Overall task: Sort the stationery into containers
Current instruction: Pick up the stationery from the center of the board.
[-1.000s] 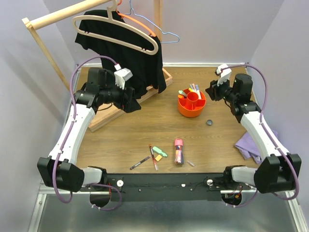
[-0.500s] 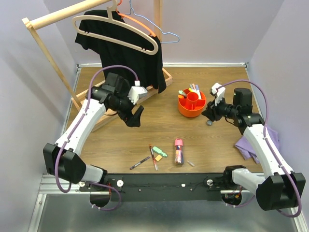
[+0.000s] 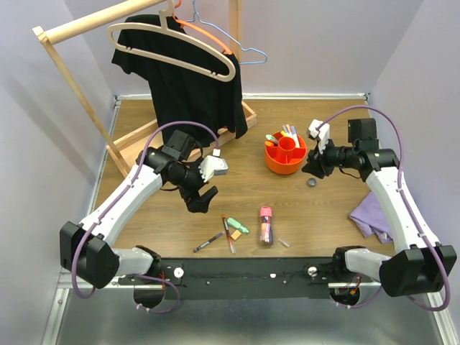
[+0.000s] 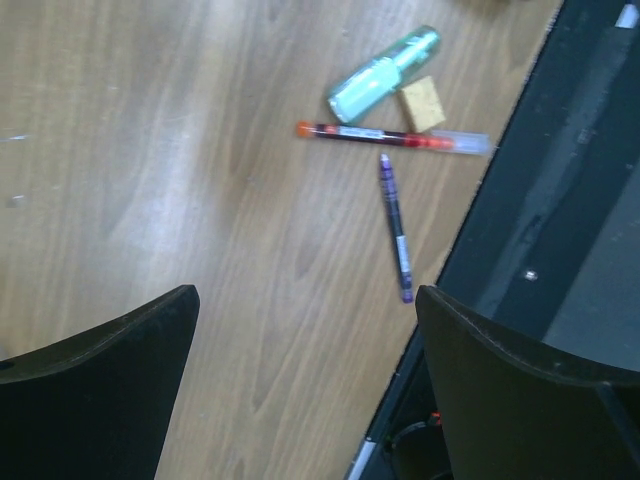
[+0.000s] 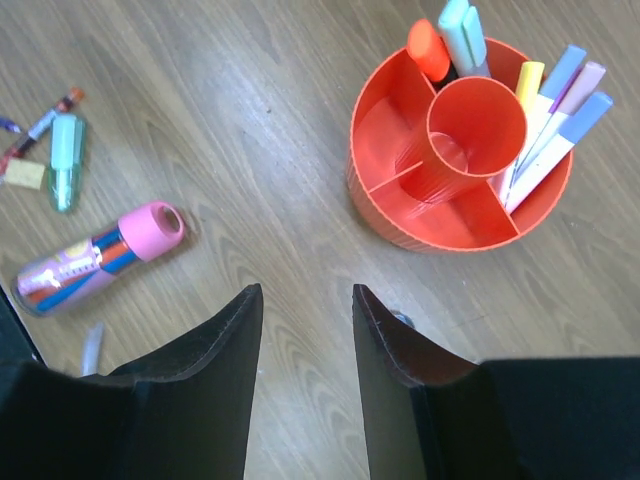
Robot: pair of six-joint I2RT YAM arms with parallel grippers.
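Near pens (image 4: 397, 235): L gripper (image 4: 305, 300) spread wide, empty; R gripper (image 5: 307, 295) narrower.

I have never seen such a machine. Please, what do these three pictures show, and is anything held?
Two robot arms, the left arm and the right arm, are bolted at the near edge of a wooden table. The wide picture looks down from above; the other two come from a camera on each wrist, so the dark shapes below are its jaws. Both pairs are open and hold nothing. On the table lie a red pen, a purple pen, a green highlighter and a pink tube; an orange organiser holds several markers.
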